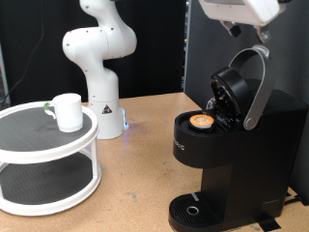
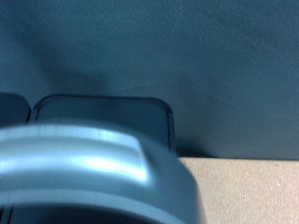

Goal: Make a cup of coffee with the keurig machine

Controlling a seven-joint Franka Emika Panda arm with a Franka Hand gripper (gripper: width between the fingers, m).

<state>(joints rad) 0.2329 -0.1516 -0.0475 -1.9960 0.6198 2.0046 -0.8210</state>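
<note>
End effector (image 1: 241, 12) cropped, fingers visible, keurig machine (image 1: 227, 135) lid open

- The pincer's fingers show in the exterior view; a white housing (image 1: 241, 12) pokes in at the exterior view's 12 o'clock edge, cut off above.
- The keurig machine (image 1: 237, 145) runs off the frame at 3 o'clock and 6 o'clock.
- In the wrist view a blurred silver-grey curve (image 2: 89, 177) fills the foreground, too soft to identify surely.
- The pod (image 1: 201, 121) markings are too small to read.
- The cup (image 1: 68, 111) handle is visible.
</note>
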